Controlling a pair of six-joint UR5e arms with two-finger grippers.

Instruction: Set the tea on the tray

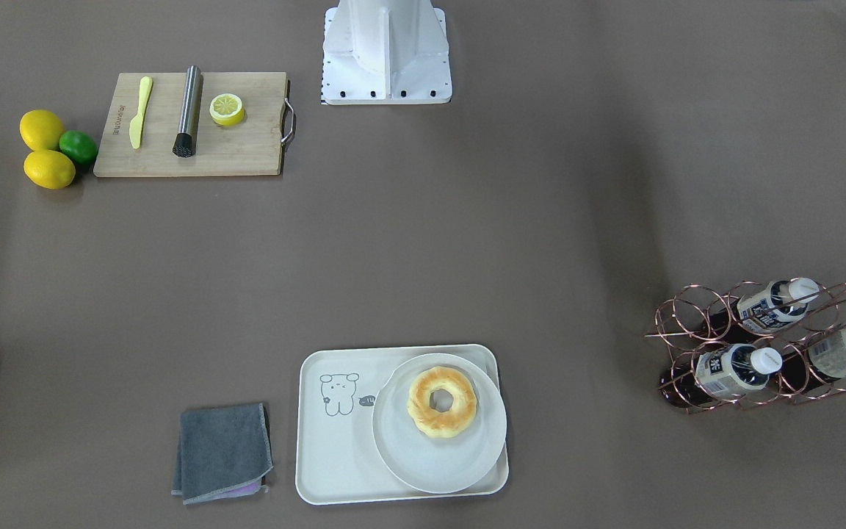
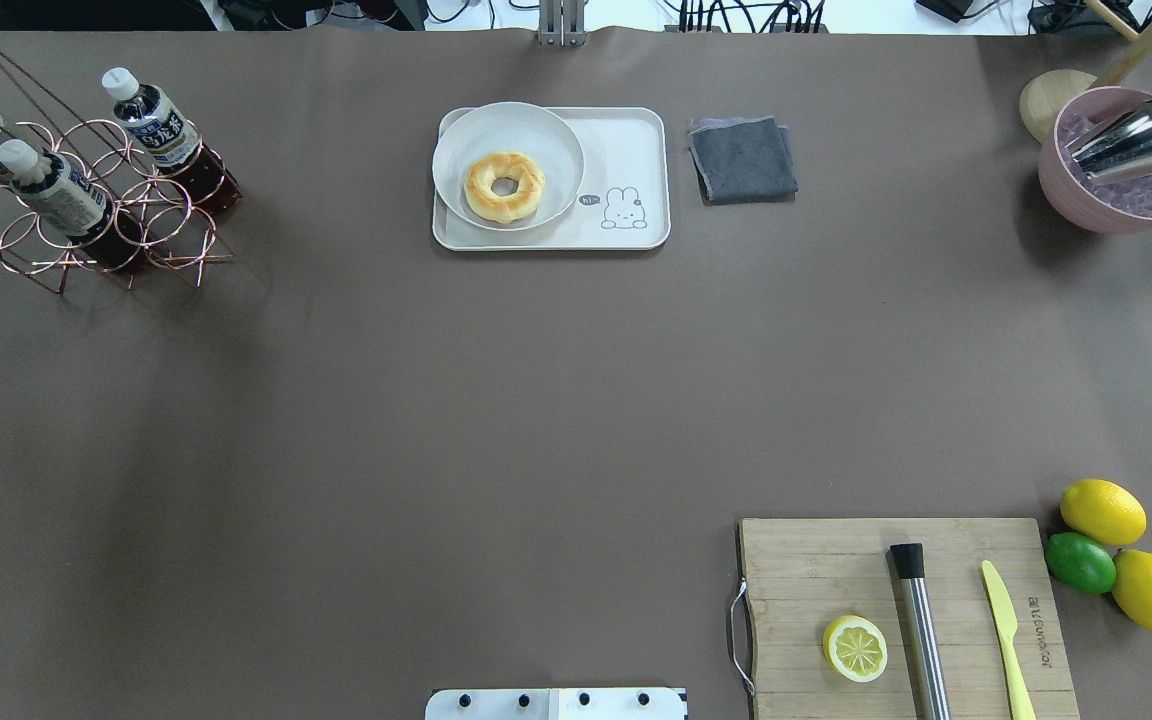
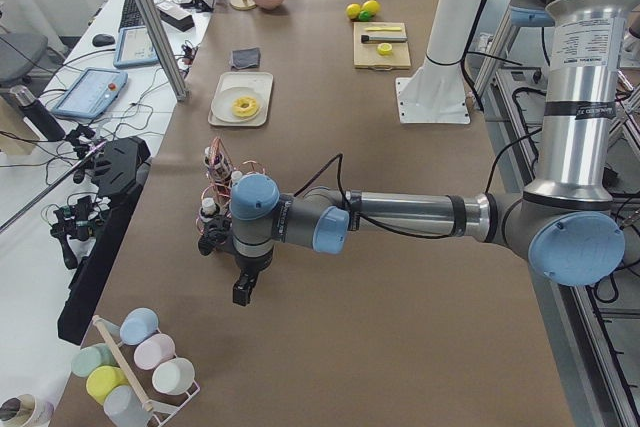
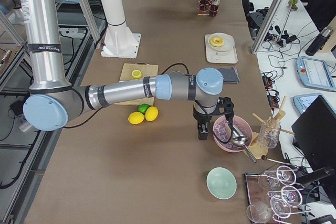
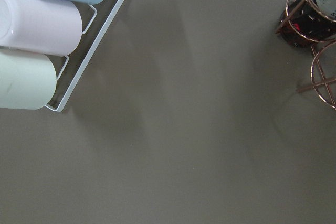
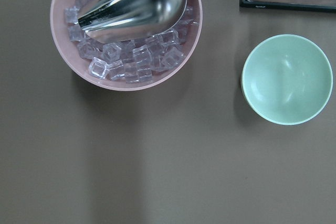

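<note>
Three tea bottles (image 2: 158,118) with white caps stand tilted in a copper wire rack (image 2: 86,230) at the table's far left; they also show in the front view (image 1: 731,367). The cream tray (image 2: 636,150) with the cartoon drawing lies at the far middle and carries a round plate (image 2: 546,130) with a doughnut (image 2: 504,186). My left gripper (image 3: 243,293) hangs beside the rack, towards the table's end, and shows only in the left side view; I cannot tell if it is open. My right gripper (image 4: 201,132) hangs beside the pink bowl (image 4: 231,132); I cannot tell its state.
A grey cloth (image 2: 742,160) lies beside the tray. A cutting board (image 2: 836,560) holds a lemon half, a steel tool and a yellow knife, with lemons and a lime (image 2: 1081,562) beside it. A rack of pastel cups (image 5: 42,40) and a green bowl (image 6: 287,80) sit at the table's ends.
</note>
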